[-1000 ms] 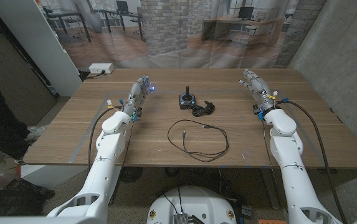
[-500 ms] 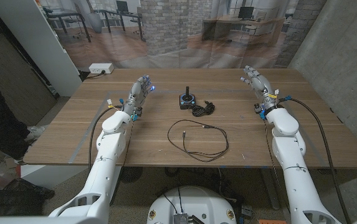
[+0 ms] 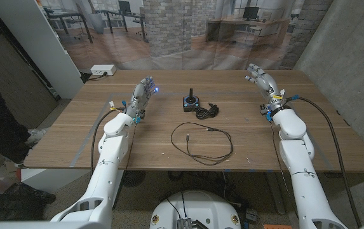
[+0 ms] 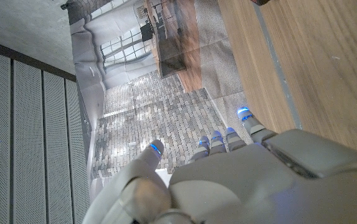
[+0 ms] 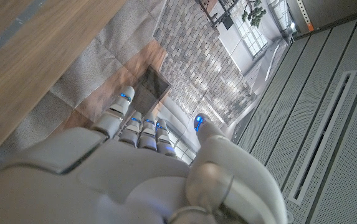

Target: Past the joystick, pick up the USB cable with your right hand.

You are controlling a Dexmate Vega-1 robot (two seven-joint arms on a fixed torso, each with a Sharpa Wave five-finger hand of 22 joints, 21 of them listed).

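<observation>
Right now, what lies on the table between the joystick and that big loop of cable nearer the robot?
In the head view, a small coiled black cable lies beside the joystick; bare wood separates it from the looped USB cable.

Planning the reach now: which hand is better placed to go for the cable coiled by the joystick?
Right, narrowly. The coiled cable lies right of the joystick, on the open right hand's side; the left hand would have to cross the joystick.

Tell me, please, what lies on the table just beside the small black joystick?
A bundled black cable lies coiled by the black joystick's base, on the robot's right side. One end seems to stick out of the coil, but its plug type cannot be told. A looser thin cable loop lies nearer the robot.
</observation>
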